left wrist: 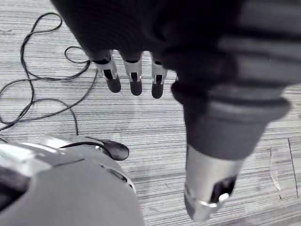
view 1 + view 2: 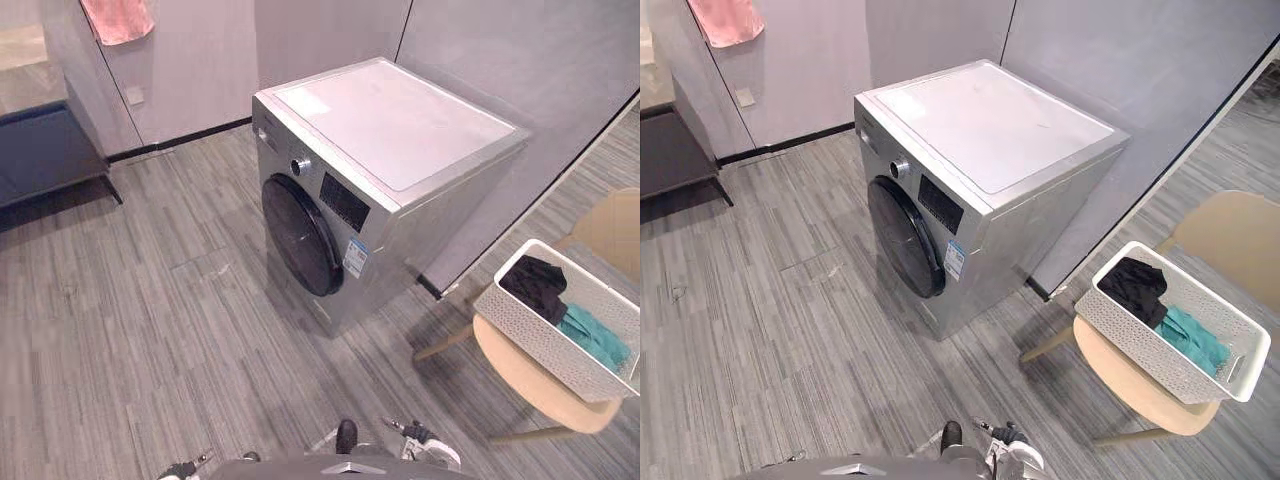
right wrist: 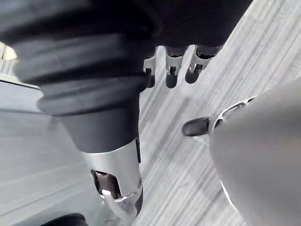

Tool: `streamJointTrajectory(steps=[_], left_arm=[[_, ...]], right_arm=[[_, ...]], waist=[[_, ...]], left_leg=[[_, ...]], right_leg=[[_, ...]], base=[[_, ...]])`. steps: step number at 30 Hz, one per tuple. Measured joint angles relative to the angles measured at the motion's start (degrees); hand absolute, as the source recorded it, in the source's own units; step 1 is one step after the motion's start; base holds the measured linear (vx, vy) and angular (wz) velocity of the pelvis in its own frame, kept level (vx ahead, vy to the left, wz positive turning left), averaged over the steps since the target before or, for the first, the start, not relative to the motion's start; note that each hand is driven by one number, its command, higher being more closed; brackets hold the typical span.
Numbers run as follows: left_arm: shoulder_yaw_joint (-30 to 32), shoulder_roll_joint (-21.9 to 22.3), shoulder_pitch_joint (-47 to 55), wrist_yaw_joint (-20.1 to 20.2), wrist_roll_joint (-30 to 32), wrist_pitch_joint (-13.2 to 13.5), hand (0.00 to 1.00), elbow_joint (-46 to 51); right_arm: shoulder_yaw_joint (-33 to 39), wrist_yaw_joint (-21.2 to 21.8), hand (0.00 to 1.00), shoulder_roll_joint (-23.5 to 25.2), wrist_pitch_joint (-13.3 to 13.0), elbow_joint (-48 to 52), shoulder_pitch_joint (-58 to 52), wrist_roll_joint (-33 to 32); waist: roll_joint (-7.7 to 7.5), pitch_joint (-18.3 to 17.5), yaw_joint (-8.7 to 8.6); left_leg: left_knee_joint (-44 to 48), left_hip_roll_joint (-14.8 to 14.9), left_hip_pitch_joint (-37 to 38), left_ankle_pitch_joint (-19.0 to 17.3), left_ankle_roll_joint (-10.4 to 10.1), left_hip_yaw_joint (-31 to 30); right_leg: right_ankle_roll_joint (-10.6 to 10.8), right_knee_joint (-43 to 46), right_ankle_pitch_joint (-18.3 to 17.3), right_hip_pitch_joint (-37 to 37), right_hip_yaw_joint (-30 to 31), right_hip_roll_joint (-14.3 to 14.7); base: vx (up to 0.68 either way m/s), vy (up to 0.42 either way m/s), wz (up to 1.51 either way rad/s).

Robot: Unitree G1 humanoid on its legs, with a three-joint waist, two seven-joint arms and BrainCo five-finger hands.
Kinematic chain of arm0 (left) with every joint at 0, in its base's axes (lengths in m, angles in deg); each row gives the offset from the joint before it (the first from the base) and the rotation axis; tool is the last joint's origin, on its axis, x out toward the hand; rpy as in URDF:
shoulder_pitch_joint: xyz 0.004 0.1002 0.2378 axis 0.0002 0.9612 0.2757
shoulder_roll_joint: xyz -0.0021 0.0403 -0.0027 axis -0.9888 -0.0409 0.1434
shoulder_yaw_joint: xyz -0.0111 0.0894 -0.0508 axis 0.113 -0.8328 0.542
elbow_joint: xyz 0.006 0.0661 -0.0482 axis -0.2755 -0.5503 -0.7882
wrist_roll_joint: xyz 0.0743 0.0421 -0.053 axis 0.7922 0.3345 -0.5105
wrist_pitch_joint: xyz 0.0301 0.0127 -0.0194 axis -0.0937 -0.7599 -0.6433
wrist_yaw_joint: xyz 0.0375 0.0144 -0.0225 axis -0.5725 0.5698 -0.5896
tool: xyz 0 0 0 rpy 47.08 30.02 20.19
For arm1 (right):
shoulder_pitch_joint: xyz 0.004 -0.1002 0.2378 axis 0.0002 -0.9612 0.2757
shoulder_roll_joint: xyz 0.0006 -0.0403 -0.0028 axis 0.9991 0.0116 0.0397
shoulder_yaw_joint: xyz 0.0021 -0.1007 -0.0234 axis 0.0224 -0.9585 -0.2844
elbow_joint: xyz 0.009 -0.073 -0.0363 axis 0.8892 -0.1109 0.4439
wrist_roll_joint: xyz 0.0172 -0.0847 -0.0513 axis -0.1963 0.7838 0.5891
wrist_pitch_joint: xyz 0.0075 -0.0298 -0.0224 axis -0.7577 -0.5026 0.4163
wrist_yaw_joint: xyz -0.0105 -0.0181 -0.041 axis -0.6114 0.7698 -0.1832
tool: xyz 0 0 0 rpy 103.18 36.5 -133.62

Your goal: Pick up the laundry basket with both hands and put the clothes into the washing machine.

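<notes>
The basket (image 2: pixel 1140 350), far right, looks light and stiff; grip both end rims. The left hand (image 1: pixel 135 77) and right hand (image 3: pixel 171 70) hang released.

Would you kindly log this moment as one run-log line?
laundry basket: on chair, clothes inside | washing machine: door shut | left hand: open, empty | right hand: open, empty

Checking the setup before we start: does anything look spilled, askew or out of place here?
Nothing looks spilled or damaged. The laundry basket sits on the chair, overhanging its seat, with the clothes inside. The door of the washing machine is shut, so it needs opening before loading.
</notes>
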Motion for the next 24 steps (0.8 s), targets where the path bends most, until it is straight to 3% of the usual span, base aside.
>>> streamJointTrajectory(steps=[5, 11, 13, 14, 16, 17, 18, 20, 21, 22, 23, 24], left_arm=[[0.01, 0.0, -0.01, 0.0, 0.0, 0.0, 0.0, 0.0], [0.84, 0.33, -0.09, 1.36, -0.05, 0.0, 0.0, 0.02], [2.1, 0.6, -0.22, 1.86, -0.08, 0.04, 0.0, 0.16], [3.34, 1.2, -0.3, 2.22, -0.24, 0.02, 0.0, 0.44], [6.86, 2.27, -0.48, 2.29, -1.8, 0.14, 0.0, 1.87], [9.29, 2.99, -1.16, 2.3, -4.84, 0.29, 0.0, 2.97], [10.16, 3.23, -1.4, 2.13, -7.73, 0.74, 0.0, 4.03], [9.69, 3.33, -0.78, 1.86, -10.71, 0.72, 0.0, 3.83], [9.66, 3.33, -0.43, 1.73, -11.5, 0.64, 0.0, 3.03], [10.25, 3.32, 0.02, 1.35, -11.63, 0.61, 0.0, 2.25], [10.58, 3.36, 0.13, 1.28, -11.65, 0.62, 0.0, 2.25], [12.06, 3.8, 1.0, 1.05, -12.07, 0.61, 0.0, 2.22]], right_arm=[[0.27, 0.01, 0.0, 0.0, 0.0, -0.04, -0.35, 0.0], [7.66, 0.29, 0.0, -0.09, 0.1, -2.87, -3.09, -2.59], [10.04, 0.94, 0.0, -0.19, 0.12, -4.55, -4.15, -3.67], [11.77, 1.39, 0.0, -0.21, 0.51, -5.26, -4.94, -4.45], [13.08, 1.97, 0.0, -0.11, 1.06, -5.11, -6.56, -5.8], [13.09, 1.96, 0.0, 0.07, 1.26, -5.19, -7.83, -6.39], [13.04, 1.95, 0.0, -0.06, 1.32, -5.14, -8.05, -6.78], [13.63, 1.85, 0.0, -0.9, 1.05, -4.79, -7.09, -8.38], [14.73, 1.85, 0.0, -1.35, 1.0, -4.46, -5.63, -8.84], [15.74, 1.84, 0.0, -1.68, 0.92, -4.35, -3.74, -8.98], [15.71, 1.84, 0.0, -1.81, 0.94, -4.35, -3.59, -8.96], [15.83, 1.85, 0.0, -2.33, 0.98, -4.36, -2.73, -8.97]], waist=[[0.03, -0.02, -0.17], [0.56, -0.26, -0.77], [0.85, -0.18, -0.84], [2.03, 0.41, -1.03], [2.37, 0.99, -1.12], [2.11, 2.13, -1.13], [-0.16, 3.33, -0.93], [0.81, 3.62, -0.66], [1.18, 3.85, -0.63], [1.48, 3.94, -0.84], [1.47, 3.94, -0.81], [1.5, 3.84, -0.48]], left_leg=[[0.02, 0.05, 0.02, -0.07, 0.02, 0.14], [0.87, 0.71, 0.82, -1.15, -0.26, 0.39], [4.23, 1.44, -0.35, -3.3, -0.49, 0.18], [10.18, 2.97, -3.13, -6.53, -1.04, -0.45], [22.05, 4.96, -7.95, -10.12, -2.53, -1.13], [34.01, 5.83, -14.58, -8.47, -2.19, -1.05], [41.92, 5.76, -18.15, -5.52, -2.1, -1.29], [47.09, 8.43, -21.86, -7.7, -0.79, -0.33], [44.94, 10.77, -22.35, -8.52, -0.03, 0.62], [37.0, 14.42, -22.42, -8.22, 0.33, 0.4], [35.08, 15.01, -22.37, -7.94, 0.15, 0.16], [24.8, 17.37, -22.11, -5.44, 0.01, -1.63]], right_leg=[[0.0, -0.01, -0.01, 0.0, 0.07, 0.07], [-0.03, -0.2, -0.49, 1.31, 0.12, 0.54], [-0.26, 0.75, -2.05, 1.34, -0.02, 0.8], [-0.64, 2.44, -3.89, 1.08, -0.26, 1.37], [-0.71, 6.23, -7.05, 0.92, -1.86, 1.8], [-0.55, 9.39, -9.16, 0.88, -4.39, 0.36], [-0.24, 12.21, -11.09, 1.1, -5.75, -2.2], [0.18, 13.29, -12.01, 1.06, -6.34, -3.85], [0.73, 13.26, -12.26, 1.14, -6.18, -4.5], [1.78, 13.39, -12.44, 0.88, -5.79, -5.68], [2.06, 13.59, -12.5, 0.7, -5.75, -6.02], [3.95, 15.0, -13.61, -0.62, -4.51, -7.75]], base=[[0.0, 0.0, -0.01], [0.0, 0.0, -0.02], [0.0, -0.014, 0.03], [0.01, -0.043, 0.2], [0.0, -0.011, 0.56], [-0.03, 0.049, 0.99], [-0.05, 0.068, 0.93], [0.01, 0.109, 0.26], [0.1, 0.191, 0.0], [0.12, 0.201, -0.02], [0.16, 0.33, 0.04], [0.14, 0.327, -0.02]])
